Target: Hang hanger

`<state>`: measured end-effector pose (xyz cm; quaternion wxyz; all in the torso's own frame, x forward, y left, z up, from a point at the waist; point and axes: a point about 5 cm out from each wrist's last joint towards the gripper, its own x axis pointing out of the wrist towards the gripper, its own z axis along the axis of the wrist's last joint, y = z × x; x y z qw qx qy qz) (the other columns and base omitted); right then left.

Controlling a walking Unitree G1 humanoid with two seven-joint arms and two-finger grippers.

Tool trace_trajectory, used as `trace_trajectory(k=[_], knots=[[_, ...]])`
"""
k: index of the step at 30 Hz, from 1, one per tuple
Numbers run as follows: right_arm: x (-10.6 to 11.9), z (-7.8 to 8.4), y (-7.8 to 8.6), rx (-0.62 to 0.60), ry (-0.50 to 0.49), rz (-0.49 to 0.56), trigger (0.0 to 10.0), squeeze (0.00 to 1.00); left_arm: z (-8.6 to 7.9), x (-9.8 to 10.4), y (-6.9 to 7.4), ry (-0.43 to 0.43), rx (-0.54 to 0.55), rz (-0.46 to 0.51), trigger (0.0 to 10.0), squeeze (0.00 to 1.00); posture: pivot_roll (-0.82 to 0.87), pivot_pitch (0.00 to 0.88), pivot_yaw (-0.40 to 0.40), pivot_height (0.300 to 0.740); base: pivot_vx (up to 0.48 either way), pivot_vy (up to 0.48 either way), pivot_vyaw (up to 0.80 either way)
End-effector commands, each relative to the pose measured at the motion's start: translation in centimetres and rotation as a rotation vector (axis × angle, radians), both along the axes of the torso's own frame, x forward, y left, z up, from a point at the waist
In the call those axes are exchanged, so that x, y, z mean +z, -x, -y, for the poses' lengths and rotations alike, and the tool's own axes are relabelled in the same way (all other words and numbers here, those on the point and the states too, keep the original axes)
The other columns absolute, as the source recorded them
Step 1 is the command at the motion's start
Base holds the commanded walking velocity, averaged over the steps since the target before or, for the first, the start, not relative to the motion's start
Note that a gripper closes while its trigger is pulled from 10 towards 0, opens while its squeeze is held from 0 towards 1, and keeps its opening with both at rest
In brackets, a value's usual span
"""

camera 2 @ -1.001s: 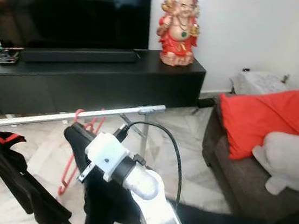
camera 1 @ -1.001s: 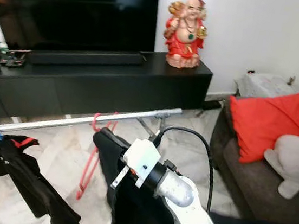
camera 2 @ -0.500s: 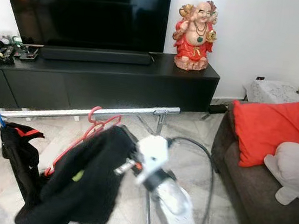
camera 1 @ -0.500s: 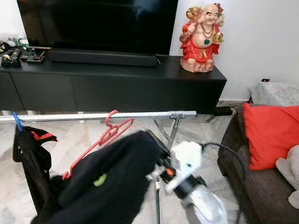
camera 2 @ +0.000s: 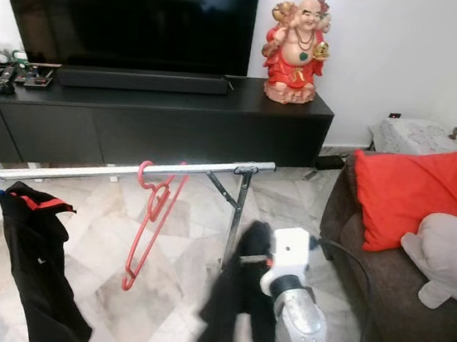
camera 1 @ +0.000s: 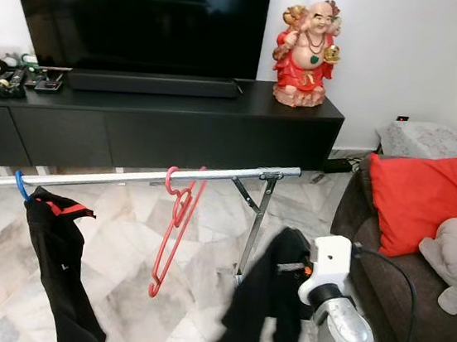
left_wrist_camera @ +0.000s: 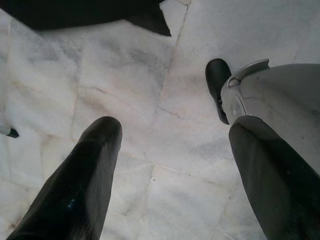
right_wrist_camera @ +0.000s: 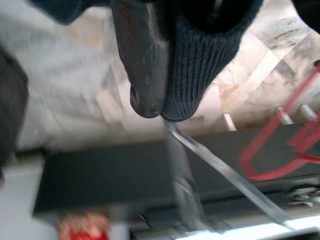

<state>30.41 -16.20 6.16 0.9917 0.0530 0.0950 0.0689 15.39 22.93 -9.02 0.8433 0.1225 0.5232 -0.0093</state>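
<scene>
Your right gripper (right_wrist_camera: 160,95) is clamping a black knitted garment (camera 1: 266,305), its fingers pinched together on the fabric, and the cloth is hanging limp below the wrist, near the upright leg of the drying rack (camera 1: 254,224). Your left gripper (left_wrist_camera: 170,165) is hanging low with its fingers spread wide apart and nothing between them, pointing down at the marble floor (left_wrist_camera: 125,75).

The red hanger (camera 1: 174,223) is hooking over the silver rail (camera 1: 128,177), dangling tilted, just left of the rack's leg. Further left on the rail, a blue hook is carrying a black shirt with red trim (camera 1: 55,258).

Behind the rack, a black TV cabinet (camera 1: 175,127) is bearing a red laughing figurine (camera 1: 307,54). To your right, a red cushion (camera 1: 426,195) is resting on a brown sofa (camera 1: 398,284).
</scene>
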Motion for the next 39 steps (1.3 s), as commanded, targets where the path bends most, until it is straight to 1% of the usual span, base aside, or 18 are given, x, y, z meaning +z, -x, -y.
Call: trace_trajectory(k=[1,3,5,7,9,10,12,14,15,16,18,22,27,28,30,32,39], knots=[[0.5,0.3,-0.7,-0.076,-0.077,0.015,10.0,0.0,0.1,-0.1,0.1,-0.001,0.016,-0.003,10.0,0.0,0.01,0.0,0.013,0.74,0.0,0.0,0.0],[0.2,0.4,-0.7,-0.109,-0.106,-0.009,10.0,0.0,0.0,-0.1,0.2,-0.005,0.018,-0.003,10.0,0.0,0.0,0.0,0.024,0.74,0.0,0.0,0.0],[0.0,0.2,-0.6,-0.111,-0.124,-0.017,10.0,0.0,0.0,-0.1,0.2,-0.007,0.02,-0.004,10.0,0.0,-0.01,0.0,0.029,0.74,0.0,0.0,0.0],[-0.1,0.0,-0.4,-0.102,-0.118,-0.011,10.0,0.0,-0.1,-0.1,0.3,-0.009,0.019,-0.005,10.0,0.0,-0.01,0.0,0.033,0.74,0.0,0.0,0.0],[-1.2,0.2,0.0,-0.135,-0.122,-0.032,10.0,0.0,-0.2,-0.1,0.4,-0.005,0.046,0.0,10.0,0.0,-0.01,0.0,0.037,0.74,0.0,0.0,0.0],[-2.1,0.7,0.5,-0.167,-0.124,-0.065,10.0,0.0,-0.3,-0.1,0.5,0.004,0.084,0.006,10.0,0.0,0.0,0.0,0.035,0.74,0.0,0.0,0.0],[-3.1,1.2,1.0,-0.202,-0.116,-0.107,10.0,0.0,-0.4,-0.2,0.7,0.014,0.122,0.013,10.0,0.0,0.0,0.0,0.034,0.74,0.0,0.0,0.0],[-3.1,1.2,1.0,-0.202,-0.116,-0.107,10.0,0.0,-0.4,-0.2,0.7,0.014,0.122,0.013,10.0,0.0,0.0,0.0,0.034,0.74,0.0,0.0,0.0],[-4.0,2.1,1.3,-0.263,-0.13,-0.147,10.0,0.0,-0.5,-0.2,0.8,0.022,0.153,0.019,10.0,0.0,0.01,0.0,0.036,0.74,0.0,0.0,0.0],[-4.4,2.8,1.5,-0.314,-0.144,-0.171,10.0,0.0,-0.6,-0.2,0.9,0.022,0.159,0.02,10.0,0.0,0.0,0.0,0.038,0.74,0.0,0.0,0.0],[-4.9,3.7,1.8,-0.365,-0.155,-0.194,10.0,0.0,-0.7,-0.2,1.0,0.018,0.161,0.019,10.0,0.0,0.01,0.0,0.039,0.74,0.0,0.0,0.0],[-5.3,4.4,2.0,-0.373,-0.138,-0.201,10.0,0.0,-0.9,-0.3,1.3,0.012,0.179,0.018,10.0,0.0,0.01,0.0,0.04,0.74,0.0,0.0,0.0],[-5.9,4.5,2.5,-0.37,-0.133,-0.222,10.0,0.0,-1.0,-0.3,1.5,0.014,0.21,0.021,10.0,0.0,0.02,0.0,0.04,0.74,0.0,0.0,0.0],[-6.1,4.5,2.6,-0.365,-0.124,-0.235,10.0,0.0,-1.1,-0.3,1.5,0.013,0.21,0.02,10.0,0.0,0.03,0.0,0.039,0.74,0.0,0.0,0.0],[-6.5,4.4,2.8,-0.342,-0.068,-0.253,10.0,0.0,-1.1,-0.3,1.5,0.012,0.211,0.019,10.0,0.0,0.03,0.0,0.039,0.74,0.0,0.0,0.0],[-6.6,4.4,3.0,-0.331,-0.05,-0.251,10.0,0.0,-1.1,-0.3,1.6,0.011,0.213,0.018,10.0,0.0,0.04,0.0,0.038,0.74,0.0,0.0,0.0],[-6.5,4.4,2.8,-0.322,-0.049,-0.237,10.0,0.0,-1.2,-0.3,1.6,0.012,0.228,0.021,10.0,0.0,0.05,0.0,0.035,0.74,0.0,0.0,0.8]])
